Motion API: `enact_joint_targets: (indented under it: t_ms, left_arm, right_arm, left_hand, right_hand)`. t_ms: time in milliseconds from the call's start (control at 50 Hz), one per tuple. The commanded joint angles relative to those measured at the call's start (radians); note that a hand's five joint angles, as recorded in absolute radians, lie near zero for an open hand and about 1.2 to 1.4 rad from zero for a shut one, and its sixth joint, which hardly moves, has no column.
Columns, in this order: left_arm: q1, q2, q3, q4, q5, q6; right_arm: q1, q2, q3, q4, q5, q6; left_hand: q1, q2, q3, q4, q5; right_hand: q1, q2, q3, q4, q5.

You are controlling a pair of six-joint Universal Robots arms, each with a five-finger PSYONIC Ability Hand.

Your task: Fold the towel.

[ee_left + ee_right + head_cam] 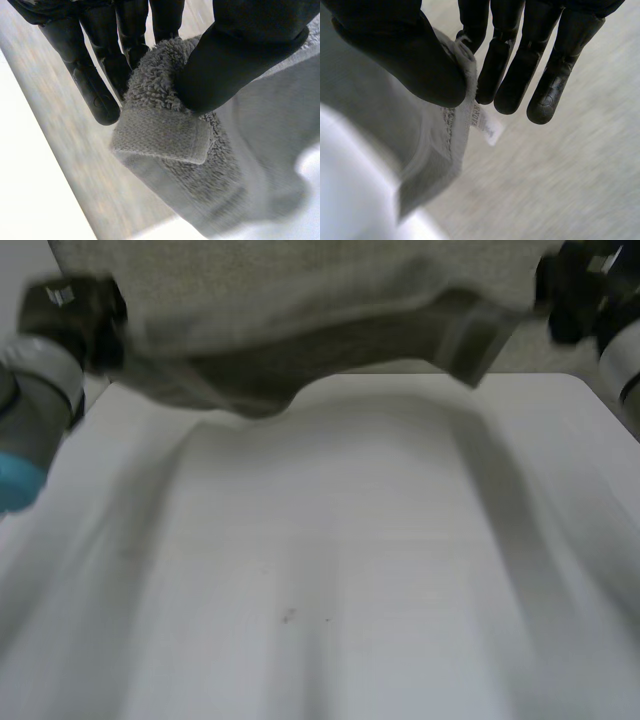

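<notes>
Both left robot hand (240, 50) and right robot hand (405, 55) (label (487, 125) nearby) pinch towel (300, 290) corners above the table (330, 570).

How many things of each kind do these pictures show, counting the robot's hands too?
Grey terry towel: 1
Black robot hands: 2, left hand and right hand
White table: 1
Total: 4

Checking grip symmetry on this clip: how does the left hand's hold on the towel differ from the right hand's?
The left hand pinches a thick, bunched terry corner of the towel; the right hand pinches a thinner, flatter edge. A woven hem band lies under the left hand's thumb, a white label by the right hand's fingertips. Both pinch between thumb and fingers, holding it above the table.
</notes>
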Motion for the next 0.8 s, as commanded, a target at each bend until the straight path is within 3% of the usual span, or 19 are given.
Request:
enact_joint_targets:
  t_ms: [20,200,340,500,600,700,800]
  left_arm:
    - [0.007,-0.013,-0.353,0.035,0.114,0.008]
    - [0.002,-0.047,-0.591,0.143,0.148,0.074]
    - [0.006,0.022,-0.708,0.134,0.136,0.169]
    - [0.013,0.287,-0.841,-0.035,0.138,0.183]
    - [0.025,0.49,-0.876,-0.237,0.144,0.186]
    - [0.041,0.539,-0.876,-0.288,0.15,0.189]
    - [0.084,0.524,-0.855,-0.241,0.151,0.199]
  right_arm:
    - [-0.034,0.109,0.186,0.217,-0.023,-0.162]
    - [-0.08,0.122,0.363,0.234,-0.064,-0.2]
    - [-0.121,-0.005,0.481,0.278,-0.101,-0.249]
    - [-0.156,-0.218,0.55,0.519,-0.1,-0.43]
    - [-0.212,-0.354,0.562,0.628,-0.109,-0.521]
    - [-0.268,-0.403,0.541,0.641,-0.112,-0.564]
    - [-0.275,-0.374,0.504,0.604,-0.156,-0.542]
  left_hand:
    - [0.231,0.179,0.181,0.18,0.208]
    - [0.231,0.179,0.181,0.18,0.208]
    - [0.231,0.179,0.181,0.18,0.208]
    - [0.231,0.179,0.181,0.18,0.208]
    - [0.231,0.179,0.181,0.18,0.208]
    - [0.231,0.179,0.181,0.18,0.208]
    - [0.231,0.179,0.181,0.18,0.208]
  right_hand:
    - [0.017,0.2,0.203,0.199,0.225]
    - [0.017,0.2,0.203,0.199,0.225]
    - [0.017,0.2,0.203,0.199,0.225]
    - [0.017,0.2,0.203,0.199,0.225]
    - [0.017,0.2,0.203,0.199,0.225]
    - [0.017,0.2,0.203,0.199,0.225]
    - [0.017,0.2,0.203,0.199,0.225]
